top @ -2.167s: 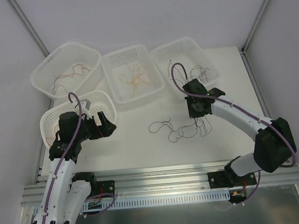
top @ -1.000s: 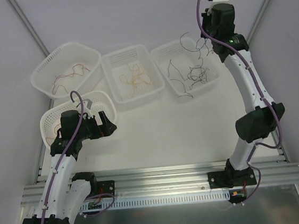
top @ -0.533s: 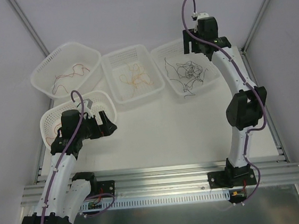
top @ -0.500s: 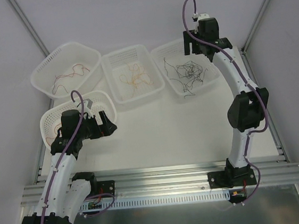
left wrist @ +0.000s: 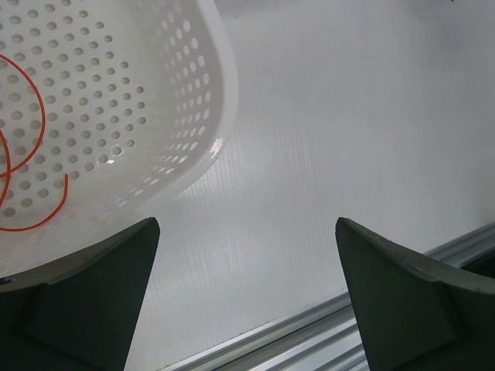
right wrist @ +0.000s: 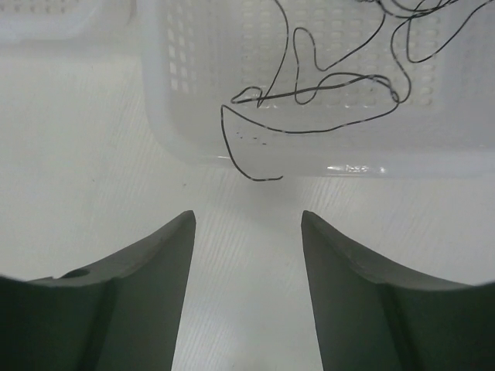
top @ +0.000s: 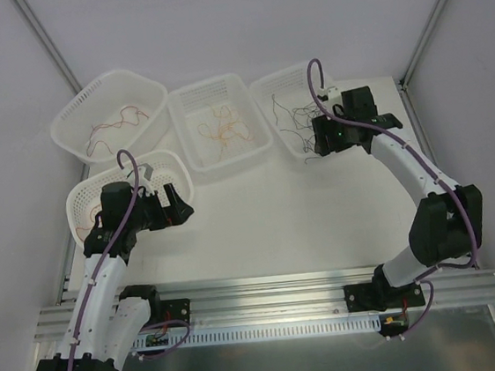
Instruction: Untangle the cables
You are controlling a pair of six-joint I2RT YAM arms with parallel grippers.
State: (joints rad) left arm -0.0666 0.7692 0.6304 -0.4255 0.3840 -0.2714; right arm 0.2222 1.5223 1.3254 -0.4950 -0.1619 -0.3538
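Nearest the front edge, our left end effector (left wrist: 247,232) is wide open and holds nothing. It sits well above the tabletop (left wrist: 309,154), just beside the left basket (left wrist: 193,93), which has an orange cable (left wrist: 23,228) in it.

Farther out, our right end effector (right wrist: 247,255) is open too, and empty. The right arm bends at the elbow and reaches in from the side, with the wrist well above the table and pointing left and down.

Straight ahead of its gap, a little past the tips, a loose end (right wrist: 251,171) of the black cables (right wrist: 325,93) hangs out over the near wall of the right basket (right wrist: 166,93) onto the tabletop. The strand above it runs side to side. We think the hanging part is the easy bit to pinch.

Deeper in that basket lie the other black cables in a loose heap. Our right arm is much nearer to them; the left is well apart.
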